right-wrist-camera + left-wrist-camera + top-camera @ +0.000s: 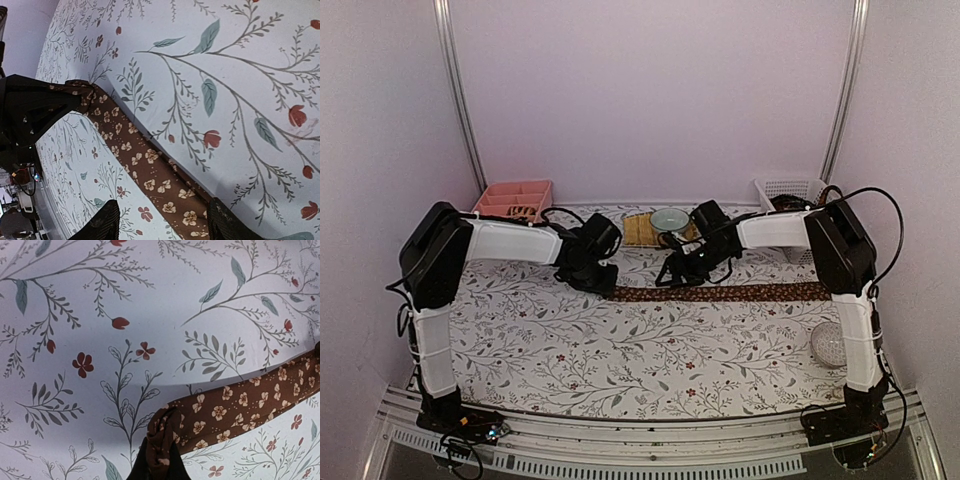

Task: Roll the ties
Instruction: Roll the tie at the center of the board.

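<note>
Possibly rolled ties point(525, 211), pink tray point(492, 197), white basket point(792, 187)

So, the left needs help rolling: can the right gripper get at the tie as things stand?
Probably yes: the right gripper hangs open directly over the tie, a finger on each side, nothing between.
</note>
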Robot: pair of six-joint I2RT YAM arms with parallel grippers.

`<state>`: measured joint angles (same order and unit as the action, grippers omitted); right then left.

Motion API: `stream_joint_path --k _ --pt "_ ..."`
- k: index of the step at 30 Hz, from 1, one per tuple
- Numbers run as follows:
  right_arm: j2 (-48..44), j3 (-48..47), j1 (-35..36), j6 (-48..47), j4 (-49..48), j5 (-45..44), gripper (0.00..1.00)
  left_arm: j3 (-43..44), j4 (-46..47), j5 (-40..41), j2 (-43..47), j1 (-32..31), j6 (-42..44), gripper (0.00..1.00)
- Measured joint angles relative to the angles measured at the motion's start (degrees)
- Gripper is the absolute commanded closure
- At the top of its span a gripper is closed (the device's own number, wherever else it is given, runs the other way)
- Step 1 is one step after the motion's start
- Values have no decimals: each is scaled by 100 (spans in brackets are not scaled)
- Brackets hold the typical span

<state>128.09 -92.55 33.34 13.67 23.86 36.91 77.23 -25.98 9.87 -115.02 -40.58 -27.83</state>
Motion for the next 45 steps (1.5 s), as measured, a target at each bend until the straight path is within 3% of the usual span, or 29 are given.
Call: stream_joint_path --k 8,20,24,31,38,45 --pt "-46 208 -11 4 -103 -446 44 52 -177 103 -74 -13 35 100" --pt "-1506 2382 162 24 -551 -890 56 258 -245 264 -83 -579 -157 100" --pt "-1899 2833 168 -63 -533 -1189 52 251 -260 280 -83 -723 -251 100" --pt "-1934 2398 168 -214 -258 -1473 41 306 -426 509 -184 -765 -358 100" --pt "-1930 1473 236 -17 -295 -1139 40 660 -984 1001 -380 -831 -354 97" --pt "-1744 1300 299 767 -511 -396 40 1298 -1698 1670 -798 -1088 -369 93"
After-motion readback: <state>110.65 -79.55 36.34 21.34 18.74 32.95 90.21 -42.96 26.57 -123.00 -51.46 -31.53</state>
